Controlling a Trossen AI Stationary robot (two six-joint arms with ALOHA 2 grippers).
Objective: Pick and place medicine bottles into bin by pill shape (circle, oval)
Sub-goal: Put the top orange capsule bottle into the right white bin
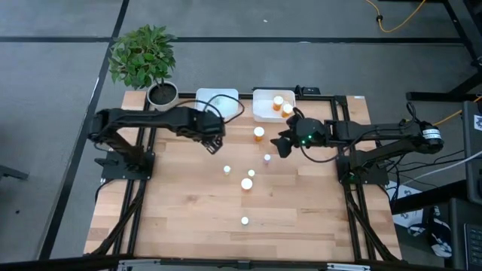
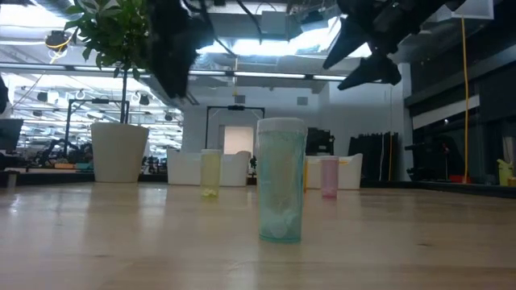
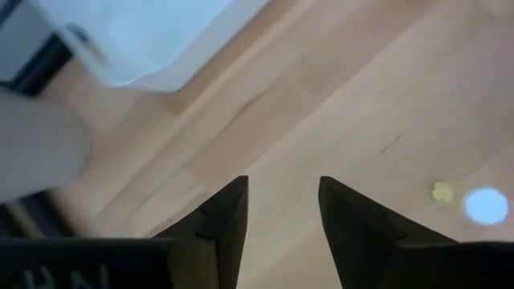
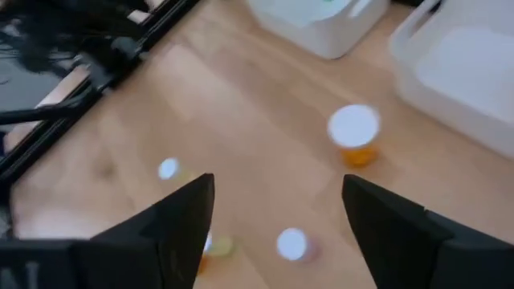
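My right claw is spread wide and empty, up above the desk, so it can drop over the orange bottle standing near the bins. My left claw is moving, a little apart, holding nothing.

You get even, fairly bright light in the high view, soft shadows only, no glare on the table. In the low view, ceiling lights blow out behind the arms, which read as dark silhouettes; the near bottle is sharp, background soft. Both wrist views are blurred: the white bin is smeared and washed out, the orange bottle fuzzy.
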